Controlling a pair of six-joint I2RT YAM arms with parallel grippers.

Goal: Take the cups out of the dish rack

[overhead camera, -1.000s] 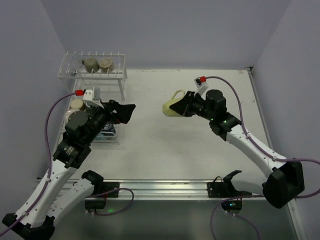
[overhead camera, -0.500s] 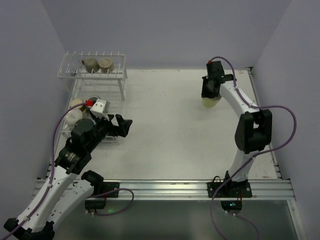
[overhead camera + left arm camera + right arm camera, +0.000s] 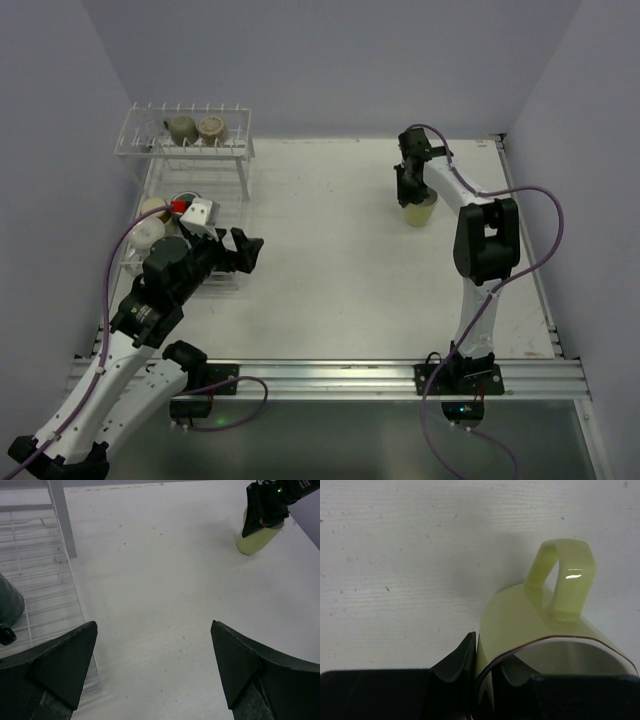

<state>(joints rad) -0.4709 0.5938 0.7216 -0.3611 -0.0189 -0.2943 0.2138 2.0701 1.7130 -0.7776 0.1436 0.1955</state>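
Observation:
My right gripper (image 3: 412, 190) is shut on the rim of a pale yellow-green mug (image 3: 420, 212), one finger outside the wall and one inside (image 3: 487, 655). The mug (image 3: 530, 615) stands upright on the table at the far right, handle pointing away from the fingers. It also shows in the left wrist view (image 3: 256, 540). My left gripper (image 3: 250, 250) is open and empty (image 3: 152, 630), well above the table beside the dish rack (image 3: 185, 145). Two tan cups (image 3: 196, 127) sit on the rack's upper shelf. Several more cups (image 3: 153, 210) lie in its lower tray, partly hidden by my left arm.
The rack's lower grid tray (image 3: 40, 575) holds a dark cup (image 3: 9, 605) at the left edge of the left wrist view. The rack's white leg (image 3: 62, 517) stands beside it. Walls close the table at the back and both sides.
My right arm has carried the yellow-green mug from mid-table to the far right and lowered it to the table. My left gripper drew back slightly, then stayed still.

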